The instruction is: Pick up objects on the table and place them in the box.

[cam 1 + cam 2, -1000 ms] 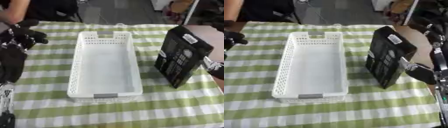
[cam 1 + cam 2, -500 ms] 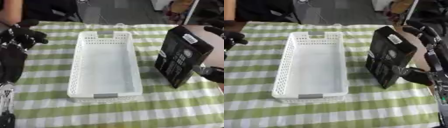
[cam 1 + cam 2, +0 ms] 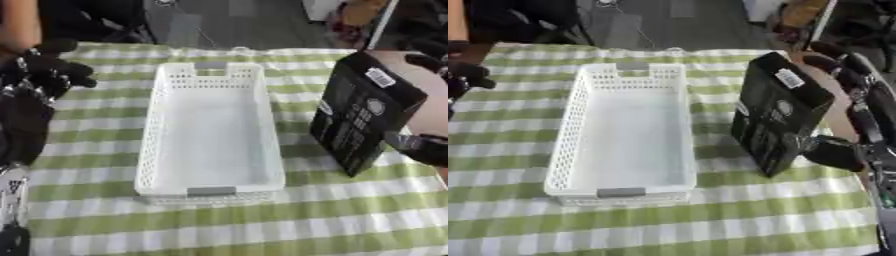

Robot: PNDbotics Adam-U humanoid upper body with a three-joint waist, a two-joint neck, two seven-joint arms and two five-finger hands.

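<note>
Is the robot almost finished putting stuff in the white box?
Not yet. The white box holds nothing so far. The right hand is reaching for the black package, tilted on the striped tablecloth beside the box. It must go in next. The left hand waits at the left edge.

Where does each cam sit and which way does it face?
Left eye view: in the head, looking down at the white basket on the striped table; left hand shows upper left.
Right eye view: same head, set slightly to the right, same downward look; right hand reaches for the black box.
Shared: basket, box, table.
</note>
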